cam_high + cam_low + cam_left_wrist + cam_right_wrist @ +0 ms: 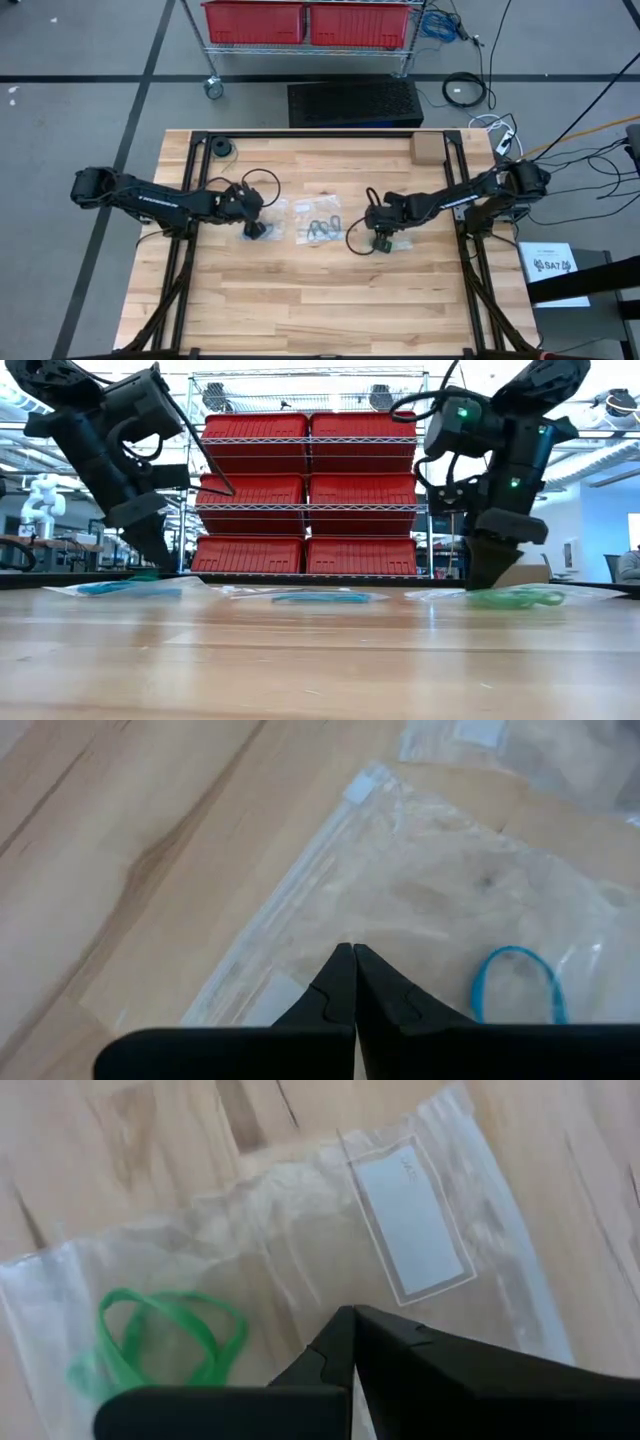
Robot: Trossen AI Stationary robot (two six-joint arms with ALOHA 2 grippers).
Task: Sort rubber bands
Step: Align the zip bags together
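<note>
Three clear plastic bags lie flat on the wooden table. The left bag holds a blue rubber band, and my left gripper stands shut over it, slanting down. The right bag holds green rubber bands; my right gripper is shut above it, pointing steeply down. Dark rubber bands lie at the middle bag, between the two grippers. My left gripper has its shut fingertips down on the bag's top layer, just inside the zip strip, slanting from above. The bag lies flat on the table. My right gripper's shut tips are over its bag beside the white label; I cannot tell whether they touch.
A small cardboard box and a black roll sit near the table's far edge. Black frame rails run along both sides. A wire shelf with red bins stands behind the table. Bare wood fills the near half.
</note>
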